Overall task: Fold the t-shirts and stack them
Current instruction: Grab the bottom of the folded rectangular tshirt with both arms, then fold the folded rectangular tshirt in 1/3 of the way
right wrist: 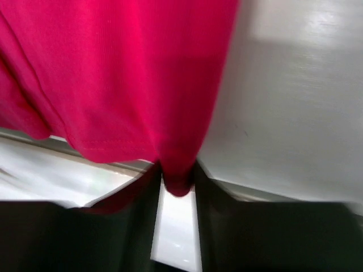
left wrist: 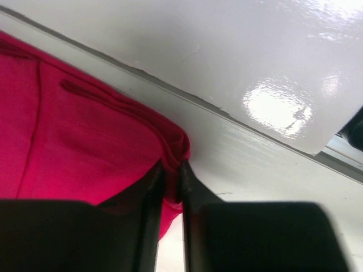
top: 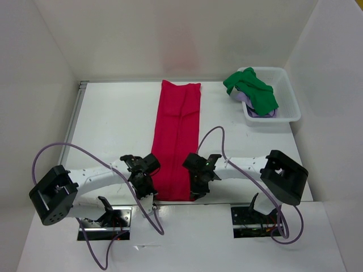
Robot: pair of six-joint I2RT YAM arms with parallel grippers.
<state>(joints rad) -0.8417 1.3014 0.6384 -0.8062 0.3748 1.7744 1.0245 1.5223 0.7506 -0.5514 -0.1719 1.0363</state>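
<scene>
The red t-shirt [top: 177, 136] lies as a long narrow strip down the middle of the white table [top: 113, 124], its near end at the front edge. My left gripper [top: 150, 191] is at the strip's near left corner, and in the left wrist view the left gripper [left wrist: 172, 167] is shut on a fold of the red t-shirt [left wrist: 74, 136]. My right gripper [top: 196, 190] is at the near right corner. In the right wrist view the right gripper [right wrist: 178, 170] pinches the hem of the red t-shirt [right wrist: 125, 68]. The green t-shirt [top: 253, 90] lies crumpled over the lavender t-shirt [top: 264, 115].
A white plastic basket [top: 290, 107] at the far right of the table holds the green and lavender shirts. White walls close in the table at the back and on both sides. The arms' bases and cables are at the near edge.
</scene>
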